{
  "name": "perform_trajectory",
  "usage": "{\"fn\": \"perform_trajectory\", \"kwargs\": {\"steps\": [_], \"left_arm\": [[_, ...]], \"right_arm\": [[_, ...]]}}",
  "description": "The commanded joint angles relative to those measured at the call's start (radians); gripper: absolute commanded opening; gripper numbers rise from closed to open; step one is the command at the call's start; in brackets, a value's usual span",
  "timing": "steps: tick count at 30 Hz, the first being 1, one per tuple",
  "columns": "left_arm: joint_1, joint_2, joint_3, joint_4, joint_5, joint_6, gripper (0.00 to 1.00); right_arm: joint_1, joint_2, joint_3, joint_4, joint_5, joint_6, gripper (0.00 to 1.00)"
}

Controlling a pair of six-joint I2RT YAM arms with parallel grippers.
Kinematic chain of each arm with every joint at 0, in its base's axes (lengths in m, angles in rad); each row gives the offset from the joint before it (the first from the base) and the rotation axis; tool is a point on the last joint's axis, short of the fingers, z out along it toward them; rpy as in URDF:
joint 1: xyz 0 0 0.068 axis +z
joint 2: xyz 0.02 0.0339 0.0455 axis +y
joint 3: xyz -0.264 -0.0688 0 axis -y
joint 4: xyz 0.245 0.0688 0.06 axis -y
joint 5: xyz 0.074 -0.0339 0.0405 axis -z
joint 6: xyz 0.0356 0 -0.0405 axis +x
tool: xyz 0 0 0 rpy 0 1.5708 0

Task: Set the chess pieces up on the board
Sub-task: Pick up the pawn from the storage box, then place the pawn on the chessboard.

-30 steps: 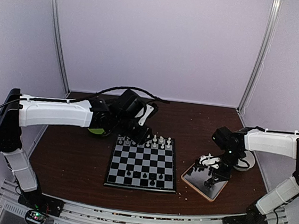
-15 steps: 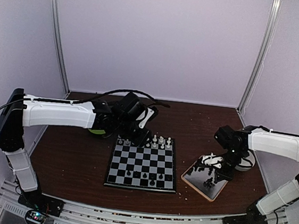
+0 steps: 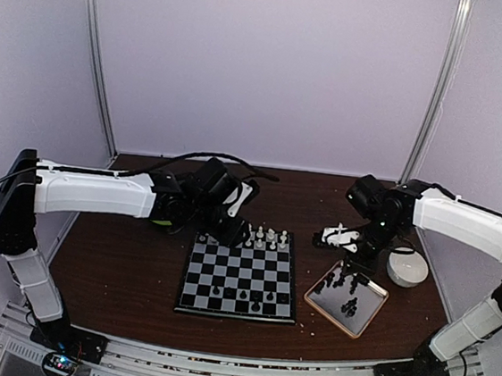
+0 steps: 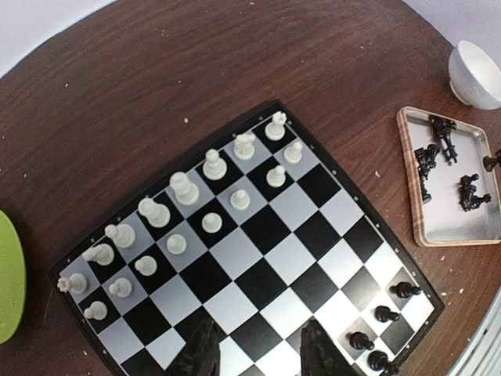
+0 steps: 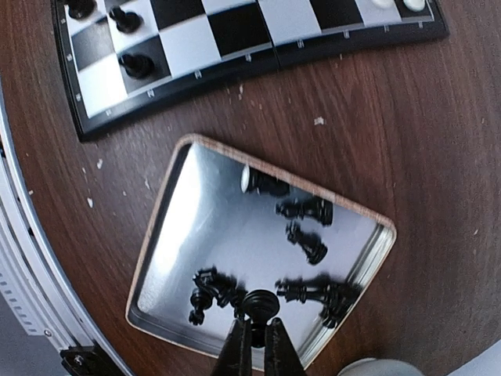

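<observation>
The board (image 3: pixel 240 277) lies mid-table, with white chess pieces (image 4: pixel 184 188) on its two far rows and a few black pieces (image 4: pixel 383 313) near its front edge. My left gripper (image 4: pixel 262 348) hangs open above the board with nothing between its fingers; in the top view the left gripper (image 3: pixel 229 228) is over the board's far left corner. My right gripper (image 5: pixel 257 333) is shut on a black chess piece (image 5: pixel 258 301), held up over the tray (image 5: pixel 211 227). Several black pieces (image 5: pixel 305 210) lie loose in that tray.
The tan-rimmed metal tray (image 3: pixel 365 318) sits right of the board. A white bowl (image 3: pixel 407 267) stands behind the tray. A green plate (image 4: pixel 8 274) lies left of the board's far corner. Crumbs dot the brown table around the tray.
The right gripper closed on a black piece in the tray and rose with it, moving back and left. The left gripper shifted slightly over the board's far left corner.
</observation>
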Motion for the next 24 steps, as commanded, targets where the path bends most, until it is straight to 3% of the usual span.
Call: {"fn": "perform_trajectory", "kwargs": {"steps": [1,11,24], "left_arm": [[0.039,-0.085,-0.088,0.074,0.002,-0.048,0.36],[0.071,-0.271,-0.259,0.121,-0.047,-0.13,0.36],[0.071,-0.384,-0.352,0.136,-0.094,-0.183,0.37]], "right_arm": [[0.111,0.097,0.133,-0.015,0.001,0.032,0.05],[0.305,0.44,0.559,-0.093,-0.023,0.027,0.05],[0.397,0.79,0.954,-0.217,-0.053,0.031,0.05]]}}
